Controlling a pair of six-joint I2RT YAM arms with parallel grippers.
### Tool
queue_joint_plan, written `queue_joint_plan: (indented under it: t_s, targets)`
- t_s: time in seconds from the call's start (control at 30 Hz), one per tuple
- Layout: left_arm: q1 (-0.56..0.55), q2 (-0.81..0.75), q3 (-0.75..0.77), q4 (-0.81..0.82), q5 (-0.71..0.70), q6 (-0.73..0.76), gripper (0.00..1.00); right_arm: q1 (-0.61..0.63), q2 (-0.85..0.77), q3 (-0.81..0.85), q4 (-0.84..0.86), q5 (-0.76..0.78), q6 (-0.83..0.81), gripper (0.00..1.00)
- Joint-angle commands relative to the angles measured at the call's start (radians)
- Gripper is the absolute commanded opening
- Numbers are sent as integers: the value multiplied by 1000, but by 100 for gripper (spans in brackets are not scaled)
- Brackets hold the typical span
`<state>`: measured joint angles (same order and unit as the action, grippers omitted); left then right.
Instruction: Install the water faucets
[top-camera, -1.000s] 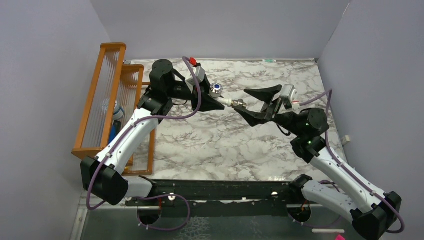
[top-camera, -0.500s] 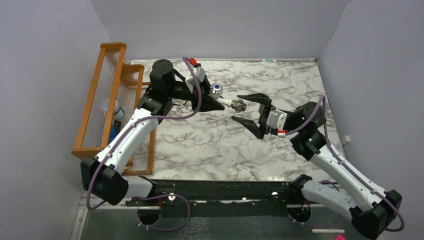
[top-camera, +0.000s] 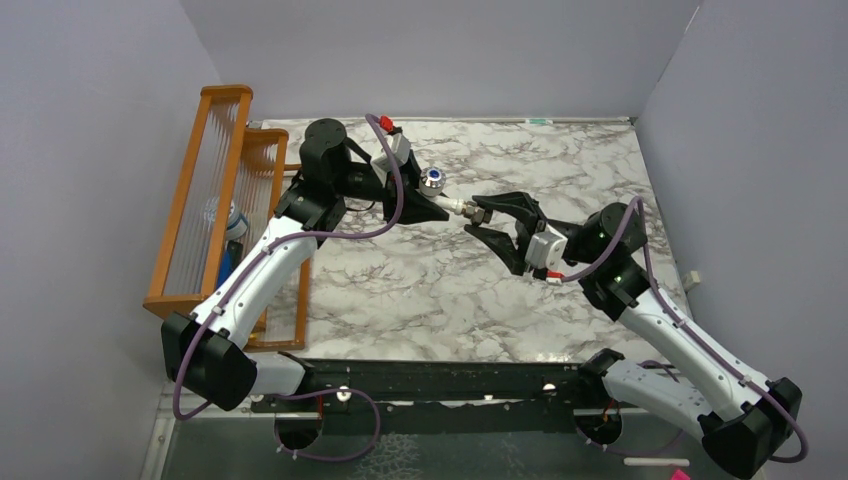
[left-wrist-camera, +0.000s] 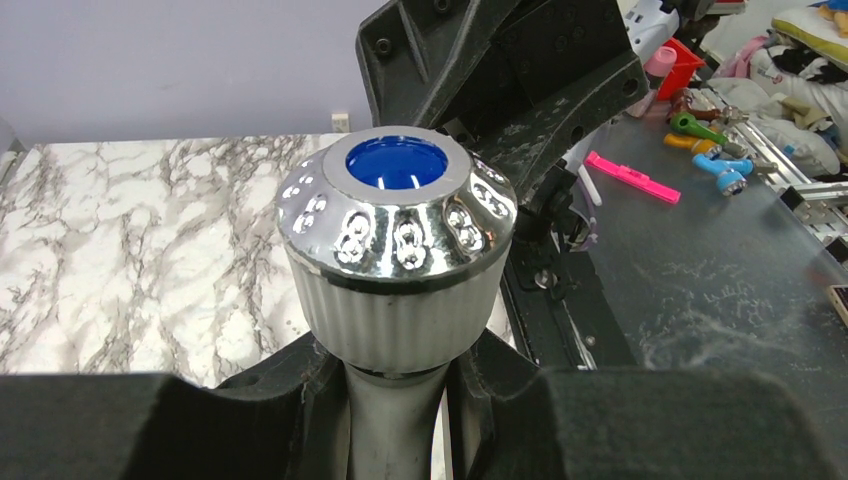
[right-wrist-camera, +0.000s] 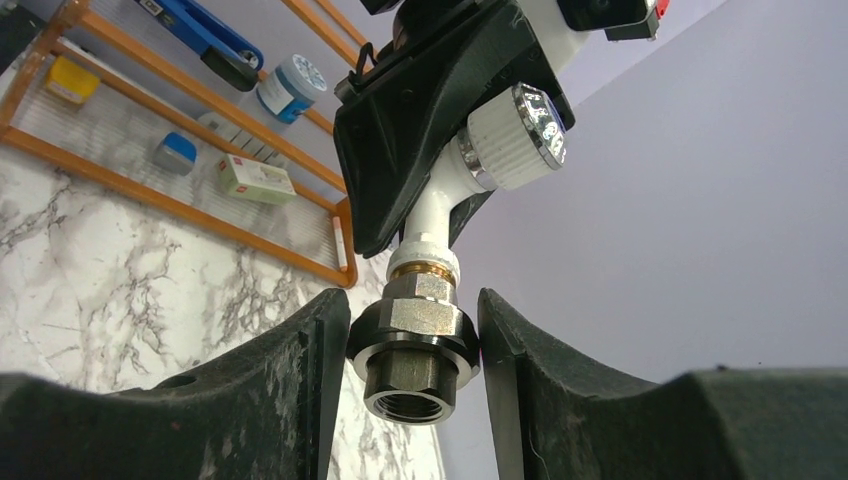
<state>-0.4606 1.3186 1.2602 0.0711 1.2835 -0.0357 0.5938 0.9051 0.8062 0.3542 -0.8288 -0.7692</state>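
My left gripper (top-camera: 432, 207) is shut on the white tap (top-camera: 450, 203), held in the air over the marble table (top-camera: 420, 290). The tap's silvery knob with a blue centre (top-camera: 432, 179) points up; it fills the left wrist view (left-wrist-camera: 397, 230), with the tap's neck pinched between the black fingers (left-wrist-camera: 270, 400). A brass-grey nut-like fitting (top-camera: 478, 211) sits on the tap's metal end. My right gripper (top-camera: 474, 215) is closed on this fitting (right-wrist-camera: 415, 345); both fingers (right-wrist-camera: 300, 380) touch its flange. The right wrist view also shows the tap body (right-wrist-camera: 437, 200) and knob (right-wrist-camera: 520, 130).
An orange wire rack (top-camera: 215, 200) stands at the table's left edge, holding a blue tool (right-wrist-camera: 210, 35), a white-lidded jar (right-wrist-camera: 290, 85) and small boxes. Grey walls enclose the back and both sides. A black rail (top-camera: 430, 380) runs along the near edge.
My right gripper has rolled, moved left onto the fitting and narrowed from wide open to closed on it. The left arm and the tap have not moved.
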Motion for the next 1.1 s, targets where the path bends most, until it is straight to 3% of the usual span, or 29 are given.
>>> queue_joint_plan:
  t_s: [0.0,0.07,0.2,0.23,0.43,0.5,0.67,0.8,0.87,0.93,1.07]
  targets:
    - [-6,-15,34,45,32,18,0,-6,4,-12,32,19,-27,53]
    - [-6,-15,37,46,35,15,0,-4,4,-16,60,46,16,50]
    - [-6,-18,32,45,36,21,0,-6,14,-14,116,149,254,38]
    - [-6,-21,31,42,36,25,0,-6,15,-18,134,168,313,32]
    - [-6,-20,38,32,37,31,0,-5,1,-27,166,259,745,13]
    - [-5,-17,41,33,37,31,0,-6,-8,-44,180,331,932,2]
    - [-5,-15,43,35,34,31,0,-6,-34,-51,159,483,1301,0]
    - [-4,-11,48,36,33,31,0,-5,-27,-1,39,582,1454,1]
    - [-4,-10,50,36,33,31,0,-6,-27,9,27,589,1429,14]
    - [-4,-13,48,36,32,31,0,-5,-30,-6,90,567,1396,34]
    - [-4,-11,48,32,33,56,0,-5,-37,-82,345,503,1306,65]
